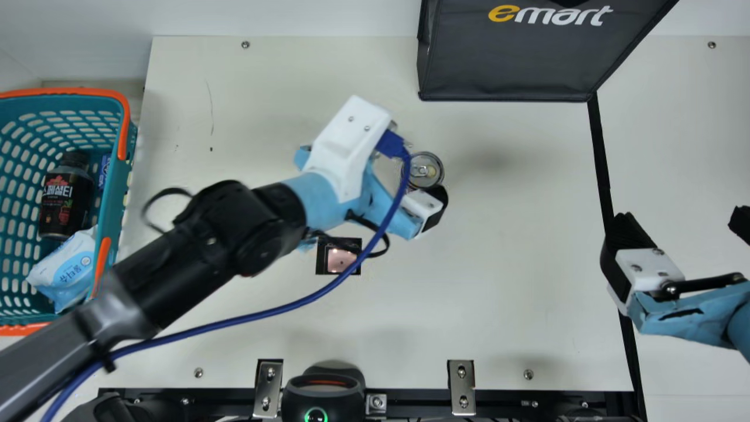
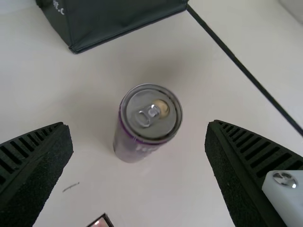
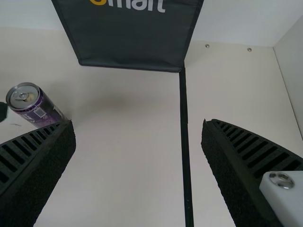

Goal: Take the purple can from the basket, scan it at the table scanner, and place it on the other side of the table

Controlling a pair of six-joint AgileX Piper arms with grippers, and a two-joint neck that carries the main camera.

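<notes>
Grippers number two, both spread wide: the left gripper (image 1: 419, 171) at one purple can (image 1: 429, 171), upright near mid-counter, and the right gripper (image 1: 682, 225) at the right, holding nothing. One basket (image 1: 64, 92) at left holds one bottle (image 1: 61, 205), one wipes packet (image 1: 64, 272) and one partly hidden blue item (image 1: 104, 171). One bag (image 1: 510, 58) stands far.

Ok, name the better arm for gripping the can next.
Left, probably. The left gripper is open, with the upright can lined up between its fingers; the right gripper is open too, but farther from the can, over the black strip.
</notes>
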